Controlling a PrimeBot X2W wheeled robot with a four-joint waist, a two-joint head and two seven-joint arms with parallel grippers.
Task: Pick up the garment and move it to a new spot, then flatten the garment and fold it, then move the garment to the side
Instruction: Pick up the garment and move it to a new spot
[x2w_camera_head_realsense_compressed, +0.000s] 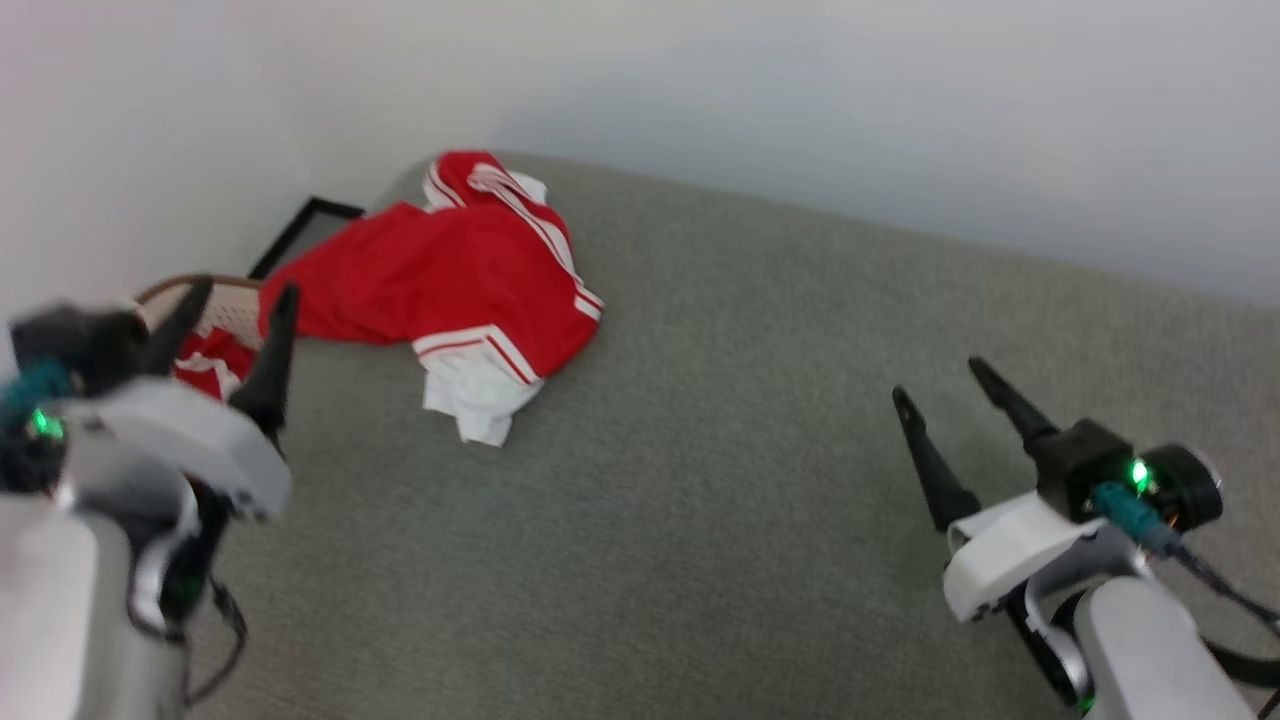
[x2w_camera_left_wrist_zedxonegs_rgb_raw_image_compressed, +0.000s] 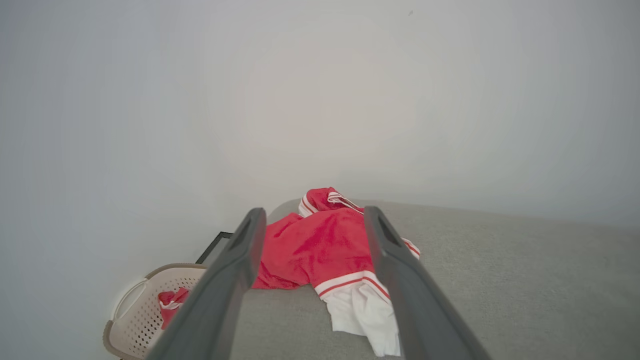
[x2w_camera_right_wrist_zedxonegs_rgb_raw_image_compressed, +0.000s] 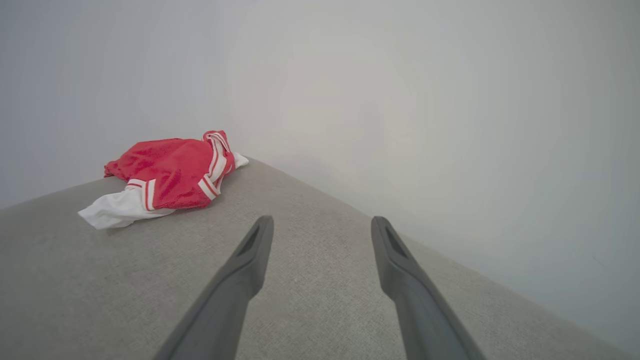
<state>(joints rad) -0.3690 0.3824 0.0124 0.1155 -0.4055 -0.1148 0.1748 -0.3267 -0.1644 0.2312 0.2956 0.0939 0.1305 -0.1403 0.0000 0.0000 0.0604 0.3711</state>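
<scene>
**Item:** large red jersey T-shirt with white sleeves and red-white striped trim (x2w_camera_head_realsense_compressed: 450, 275).
**Location:** crumpled in a heap at the far left corner of the grey woven-fabric surface (x2w_camera_head_realsense_compressed: 720, 460), close to the wall, with one white sleeve trailing toward the robot. The heap lies just beside a beige perforated plastic basket (x2w_camera_left_wrist_zedxonegs_rgb_raw_image_compressed: 142, 315), which holds a small red-and-white cloth (x2w_camera_left_wrist_zedxonegs_rgb_raw_image_compressed: 170, 302).
**Left gripper** (x2w_camera_head_realsense_compressed: 243, 300): jaws spread, empty, aimed at the heap and short of it.
**Right gripper** (x2w_camera_head_realsense_compressed: 940, 382): jaws spread, empty, well apart from the shirt.
**Progress (judged):** nothing completed. The shirt is ungrasped and unflattened. Pick-up, relocation, flattening, folding and setting aside all remain, and the left arm looks set for the first grasp.
</scene>
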